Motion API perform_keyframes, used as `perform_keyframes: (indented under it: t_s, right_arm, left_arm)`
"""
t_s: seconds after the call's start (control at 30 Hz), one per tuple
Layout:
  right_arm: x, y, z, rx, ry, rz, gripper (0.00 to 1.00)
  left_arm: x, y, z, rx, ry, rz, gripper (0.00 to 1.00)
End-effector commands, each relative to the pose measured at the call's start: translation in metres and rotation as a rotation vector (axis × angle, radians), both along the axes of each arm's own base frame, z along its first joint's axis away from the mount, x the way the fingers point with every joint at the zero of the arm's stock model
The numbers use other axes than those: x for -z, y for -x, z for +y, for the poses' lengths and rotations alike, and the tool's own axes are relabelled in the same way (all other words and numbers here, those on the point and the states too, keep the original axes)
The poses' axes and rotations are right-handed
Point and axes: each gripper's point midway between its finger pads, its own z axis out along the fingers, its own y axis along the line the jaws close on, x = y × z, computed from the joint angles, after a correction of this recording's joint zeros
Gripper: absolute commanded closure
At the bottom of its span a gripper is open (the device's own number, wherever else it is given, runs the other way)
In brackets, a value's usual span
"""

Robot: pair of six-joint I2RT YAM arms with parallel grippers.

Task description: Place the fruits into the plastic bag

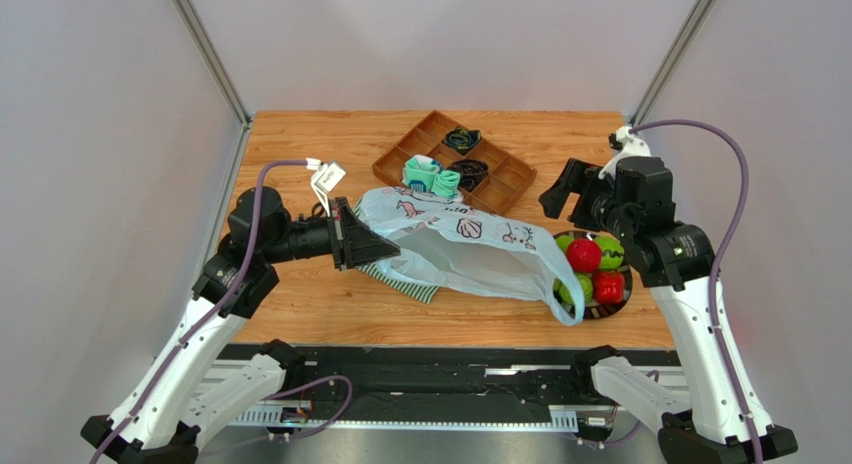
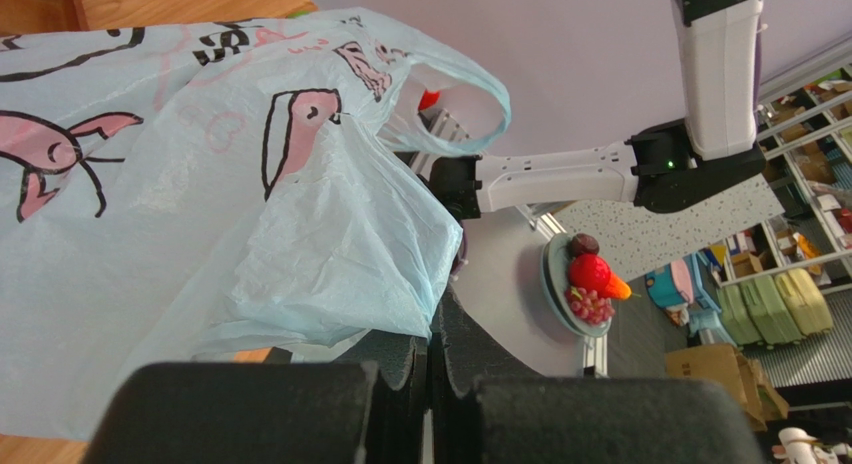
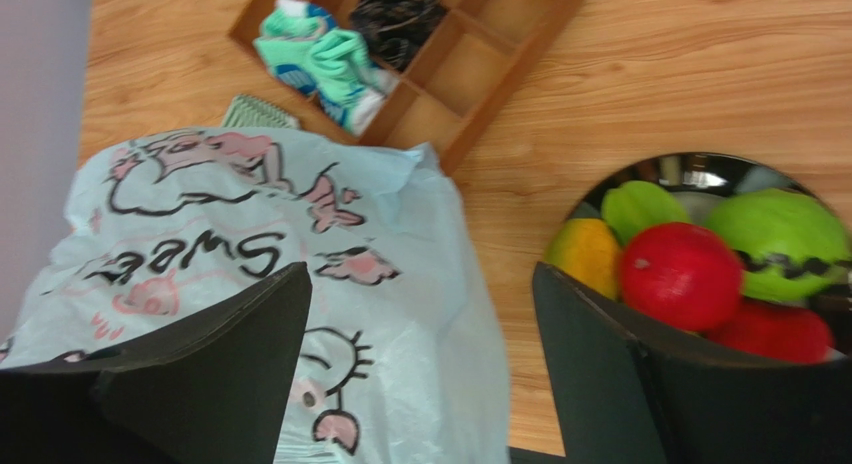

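Observation:
The pale-blue plastic bag (image 1: 470, 249) with pink-and-black cartoon print is held up by its left end over the middle of the table. My left gripper (image 1: 393, 250) is shut on the bag's left edge; in the left wrist view its film (image 2: 200, 184) is pinched between the closed pads (image 2: 455, 349). The fruits (image 1: 590, 269) sit in a dark bowl (image 1: 629, 274) at the bag's right end: a red one (image 3: 680, 274), a green striped one (image 3: 780, 229), a yellow-orange one (image 3: 585, 254) and others. My right gripper (image 1: 558, 196) is open and empty, hovering over the bag (image 3: 400, 314) left of the bowl (image 3: 690, 164).
A wooden compartment tray (image 1: 500, 189) stands behind the bag, holding teal socks (image 1: 432, 176) and black cords (image 1: 462, 139). A green-and-white striped cloth (image 1: 405, 282) lies under the bag's left end. Grey walls close in both sides.

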Motion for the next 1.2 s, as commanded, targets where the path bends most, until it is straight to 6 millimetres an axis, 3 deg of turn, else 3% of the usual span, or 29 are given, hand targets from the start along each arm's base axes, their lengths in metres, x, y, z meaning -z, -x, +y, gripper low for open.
perform_keyframes:
  t_s: [0.0, 0.07, 0.17, 0.37, 0.6, 0.83, 1.17]
  right_arm:
    - [-0.003, 0.013, -0.068, 0.240, 0.252, 0.030, 0.10]
    - [0.005, 0.018, -0.086, 0.304, 0.308, 0.087, 0.09]
    - [0.018, 0.016, -0.093, 0.316, 0.324, 0.143, 0.08]
    - [0.082, 0.012, -0.085, 0.241, 0.351, 0.354, 0.09]
    - [0.133, 0.011, -0.095, 0.248, 0.441, 0.499, 0.09]
    - [0.165, 0.006, -0.105, 0.266, 0.460, 0.572, 0.09]
    - [0.185, -0.009, -0.103, 0.245, 0.377, 0.586, 0.09]
  left_arm:
    - [-0.011, 0.000, 0.001, -0.002, 0.005, -0.012, 1.00]
    - [-0.009, -0.006, 0.002, -0.027, -0.026, -0.037, 1.00]
    - [-0.003, -0.010, 0.005, -0.048, -0.074, -0.043, 1.00]
    - [-0.005, -0.008, 0.006, -0.038, -0.081, -0.054, 1.00]
    - [-0.002, -0.008, 0.005, -0.027, -0.094, -0.059, 1.00]
    - [-0.001, -0.012, 0.008, -0.045, -0.115, -0.084, 1.00]
    - [-0.002, -0.012, 0.007, -0.041, -0.119, -0.090, 1.00]
